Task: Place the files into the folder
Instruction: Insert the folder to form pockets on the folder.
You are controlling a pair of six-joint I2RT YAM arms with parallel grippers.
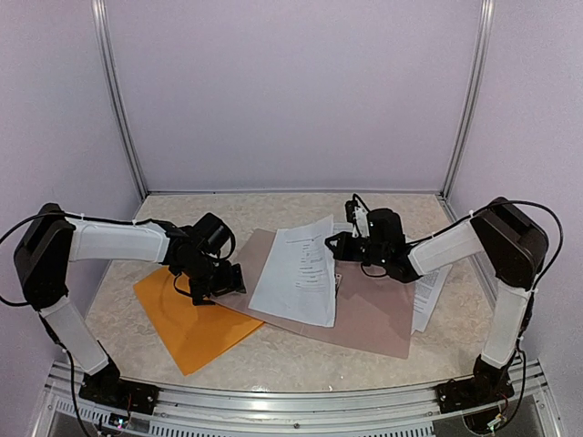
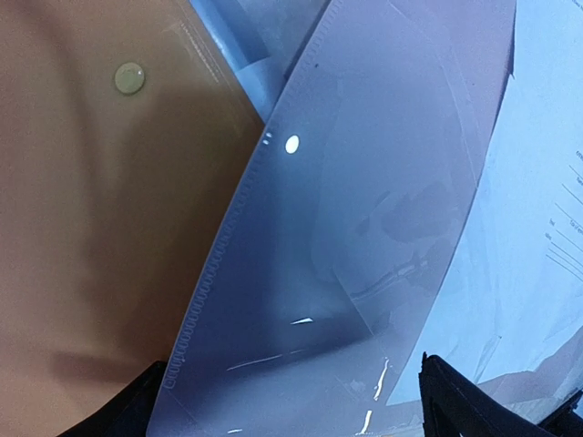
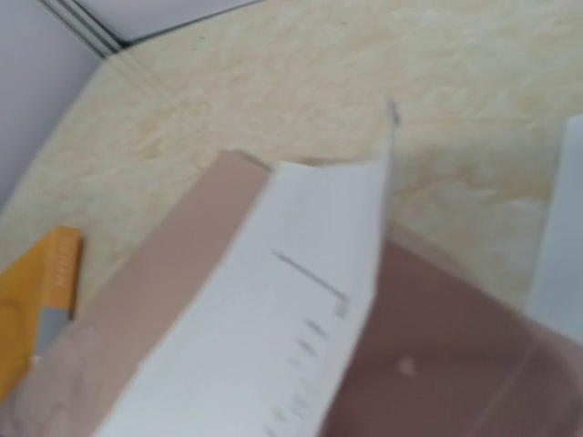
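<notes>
Here the left claw (image 1: 239,278) gapes around the glossy translucent flap (image 2: 364,228) of the flat mauve-brown folder (image 1: 191,332). The right claw (image 1: 335,244), clenched, seemingly pinches a thin curling paper sheet (image 1: 296,273).

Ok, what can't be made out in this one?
- Right gripper tips: absent from the right wrist view, visible but small from above; grip on top sheet unconfirmed.
- Sheet's print: tiny from above, blurred at the right wrist.
- Papers under right arm: count hidden.
- Left gripper fingers: cut by left wrist view's bottom edge; contact with folder flap unclear.
</notes>
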